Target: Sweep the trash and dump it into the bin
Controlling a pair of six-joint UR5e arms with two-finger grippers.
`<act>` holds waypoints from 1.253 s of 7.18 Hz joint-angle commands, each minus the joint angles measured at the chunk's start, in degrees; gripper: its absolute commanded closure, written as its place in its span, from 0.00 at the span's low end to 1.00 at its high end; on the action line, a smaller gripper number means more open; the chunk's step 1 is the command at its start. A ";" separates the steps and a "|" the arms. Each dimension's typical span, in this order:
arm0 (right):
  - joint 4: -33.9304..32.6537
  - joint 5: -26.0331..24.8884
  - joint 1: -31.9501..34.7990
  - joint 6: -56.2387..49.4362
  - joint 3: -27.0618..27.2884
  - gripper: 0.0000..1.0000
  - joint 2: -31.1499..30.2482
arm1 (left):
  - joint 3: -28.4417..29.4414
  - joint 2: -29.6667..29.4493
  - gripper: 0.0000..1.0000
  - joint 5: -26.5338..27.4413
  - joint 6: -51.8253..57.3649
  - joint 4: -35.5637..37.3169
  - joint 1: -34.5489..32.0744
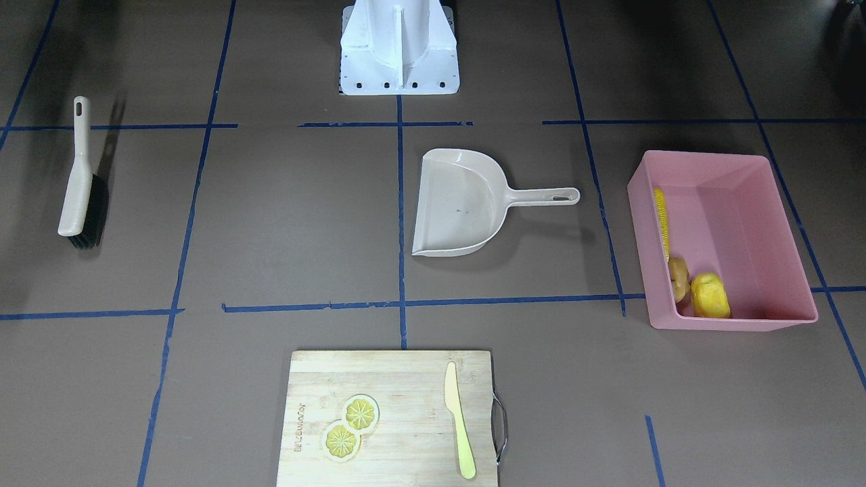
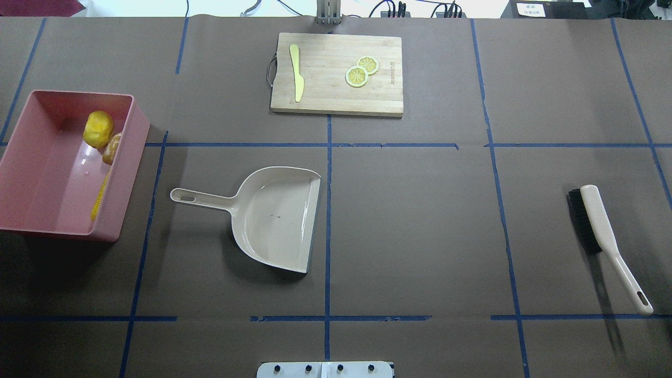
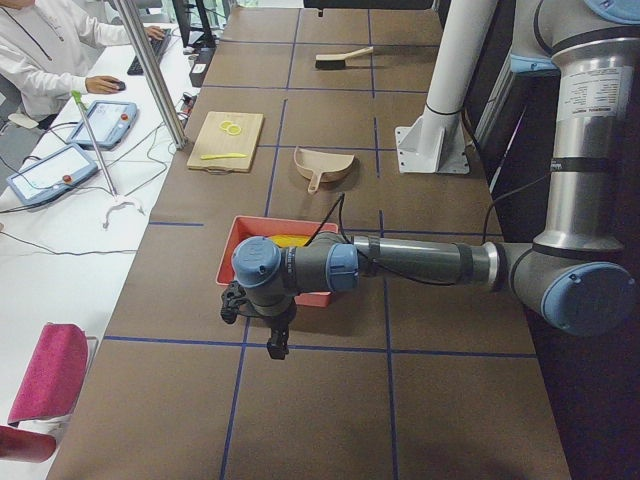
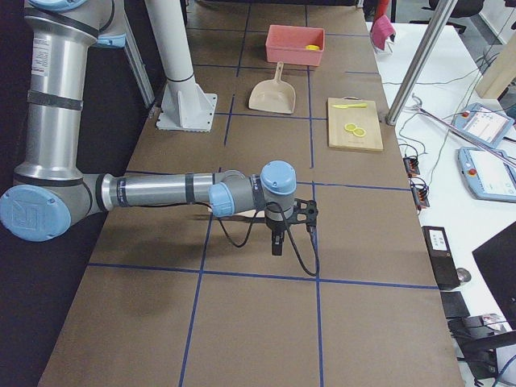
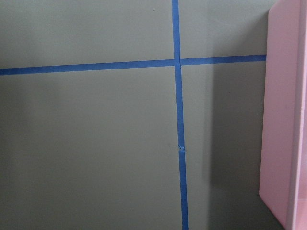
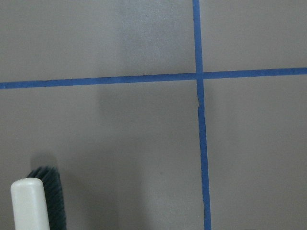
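The pink bin [image 1: 724, 157] stands at the robot's left end of the table and also shows in the overhead view [image 2: 47, 173]. In it lie the corn cob [image 1: 661, 222], the tan ginger root [image 1: 678, 279] and the yellow potato-like lump [image 1: 710, 295]. My left gripper [image 3: 262, 325] hangs over bare table just outside the bin; the left wrist view shows mostly bare table, with the bin's wall [image 5: 280, 120] at the right edge. My right gripper [image 4: 278, 238] hangs over bare table near the brush [image 6: 31, 203]. Both are open.
The beige dustpan [image 2: 273, 215] lies at the table's middle, nothing in it. The brush [image 2: 604, 231] lies at the robot's right end. A wooden cutting board [image 2: 336, 94] at the far edge carries two lemon slices [image 2: 362, 71] and a pale yellow knife [image 2: 297, 73].
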 commanded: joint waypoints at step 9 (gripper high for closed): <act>-0.02 0.15 0.07 0.23 0.32 0.00 0.60 | -0.23 0.13 0.00 3.23 0.01 -1.99 1.09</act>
